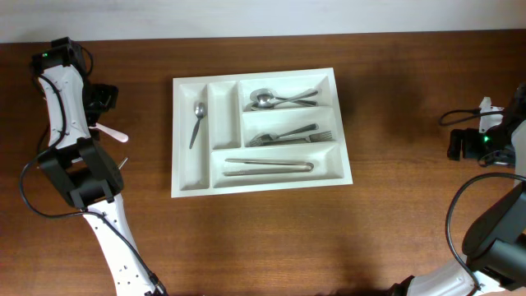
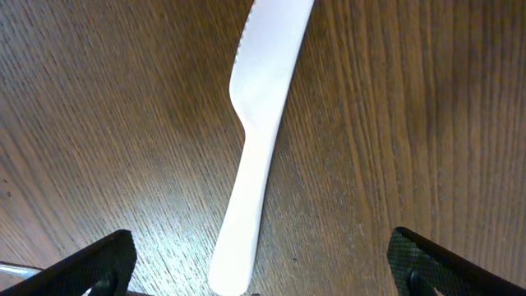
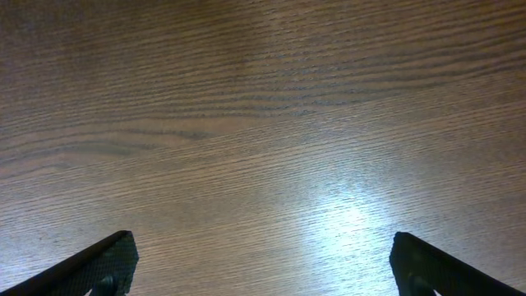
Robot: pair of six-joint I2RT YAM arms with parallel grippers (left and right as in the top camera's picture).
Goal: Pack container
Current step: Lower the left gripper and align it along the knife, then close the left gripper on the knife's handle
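left jaws apart astride a white plastic knife [image 2: 263, 140] on the wooden counter [image 2: 411, 123]; right jaws apart, empty. white five-compartment plastic cutlery tray [image 1: 189, 173] lies between both pairs. seemingly pre-pick: clamp the knife next.

The right hand [image 3: 261, 261], fingers spread wide, hovers over the glossy wooden table [image 3: 246, 123].

**Container at mid-table, one knife left outside it**

The container [image 1: 223, 115] sat at the middle of the table [image 1: 394, 230]. A single spoon [image 1: 196, 123] lay in its leftmost narrow compartment. On its right side, more spoons [image 1: 275, 99] lay in the rear crosswise compartment, forks [image 1: 288, 136] in the middle one and long utensils [image 1: 269, 166] in the front one. A knife [image 2: 259, 140] lay on the table well to the container's left.
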